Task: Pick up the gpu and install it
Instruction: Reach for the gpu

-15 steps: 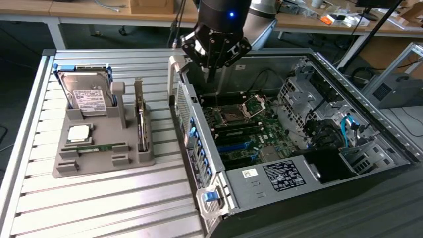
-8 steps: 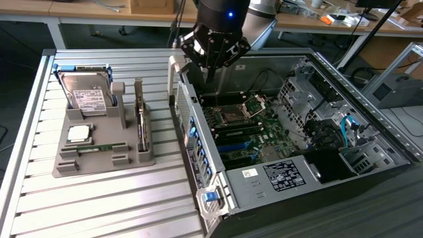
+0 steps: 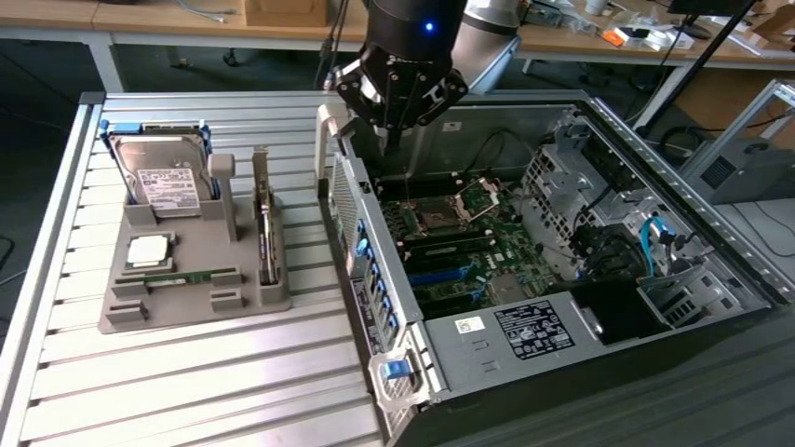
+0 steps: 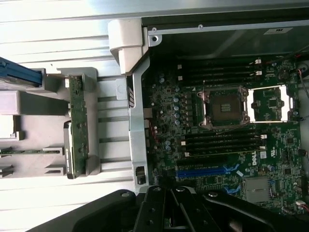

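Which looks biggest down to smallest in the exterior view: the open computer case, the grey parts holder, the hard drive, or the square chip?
1. computer case, by far the largest
2. grey holder
3. hard drive, standing in the holder
4. square chip, lying on the holder

The differences are plain, so nearness to the camera does not change the order.

Gpu (image 3: 263, 226): thin card, standing edge-on in gray holder (image 3: 186, 307) slot.

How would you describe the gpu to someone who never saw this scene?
Find the grey holder at the exterior view's left of the open computer case. The gpu stands on edge along the holder's side nearest the case. Unlike the labelled hard drive and small RAM stick, it is a long thin strip.
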`<state>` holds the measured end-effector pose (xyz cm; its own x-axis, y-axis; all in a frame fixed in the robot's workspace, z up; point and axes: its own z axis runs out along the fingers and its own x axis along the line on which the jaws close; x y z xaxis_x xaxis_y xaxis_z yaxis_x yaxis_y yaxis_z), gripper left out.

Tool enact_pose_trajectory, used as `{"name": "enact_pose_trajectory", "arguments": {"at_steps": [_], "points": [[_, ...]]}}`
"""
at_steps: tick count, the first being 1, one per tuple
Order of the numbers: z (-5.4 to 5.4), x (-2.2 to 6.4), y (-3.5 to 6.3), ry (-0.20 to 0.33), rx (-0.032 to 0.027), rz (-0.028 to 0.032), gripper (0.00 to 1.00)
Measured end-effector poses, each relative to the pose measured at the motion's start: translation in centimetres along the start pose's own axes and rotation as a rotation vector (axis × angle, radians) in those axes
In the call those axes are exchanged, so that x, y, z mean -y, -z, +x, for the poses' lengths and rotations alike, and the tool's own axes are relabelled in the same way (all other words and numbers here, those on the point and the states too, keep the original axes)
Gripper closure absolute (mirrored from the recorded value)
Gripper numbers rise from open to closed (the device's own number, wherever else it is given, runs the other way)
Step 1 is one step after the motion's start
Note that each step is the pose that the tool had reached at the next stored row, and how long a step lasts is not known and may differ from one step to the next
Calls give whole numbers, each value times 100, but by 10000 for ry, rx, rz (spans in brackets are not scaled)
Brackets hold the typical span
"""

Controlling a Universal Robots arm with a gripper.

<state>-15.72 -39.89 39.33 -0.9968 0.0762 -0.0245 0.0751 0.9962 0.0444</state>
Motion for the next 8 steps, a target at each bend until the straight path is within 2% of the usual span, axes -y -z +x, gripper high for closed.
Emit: {"name": "enact_pose_trajectory", "arguments": {"at_steps": [8], "points": [[36, 3, 1, 0, 0, 1, 90]]}}
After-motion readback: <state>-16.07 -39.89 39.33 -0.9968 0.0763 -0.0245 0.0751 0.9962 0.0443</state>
